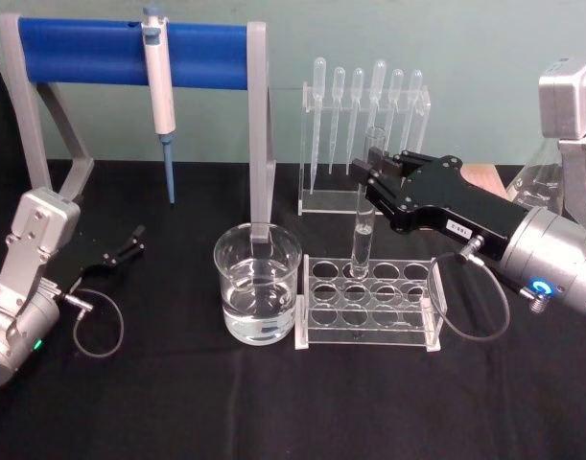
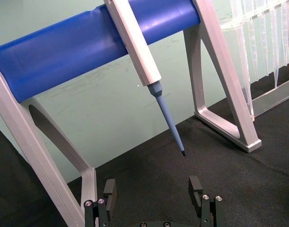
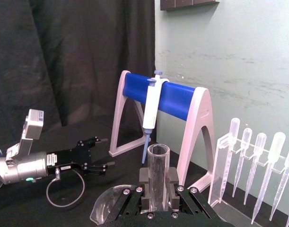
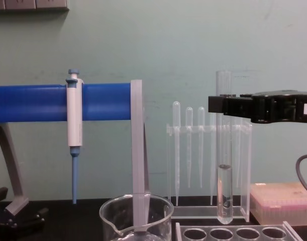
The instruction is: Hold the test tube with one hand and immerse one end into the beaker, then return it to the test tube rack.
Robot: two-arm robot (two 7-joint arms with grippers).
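Observation:
My right gripper [image 1: 371,180] is shut on the upper part of the test tube [image 1: 364,216], holding it upright. In the chest view the test tube [image 4: 224,150] has clear liquid in its lower part, and its rounded bottom hangs just above the back row of the clear rack [image 4: 228,233]. The right gripper [image 4: 224,104] grips it below the rim. In the right wrist view the open rim of the test tube [image 3: 157,172] rises between the fingers. The beaker [image 1: 257,286], partly filled with water, stands left of the rack. My left gripper [image 1: 129,245] lies parked and open at the table's left.
A blue-barred stand [image 1: 129,53] with a white-and-blue pipette [image 1: 160,96] hanging from it stands at the back left, one leg just behind the beaker. A clear holder with several plastic pipettes [image 1: 364,125] stands behind the rack [image 1: 369,302]. A glass flask [image 1: 537,182] sits at the far right.

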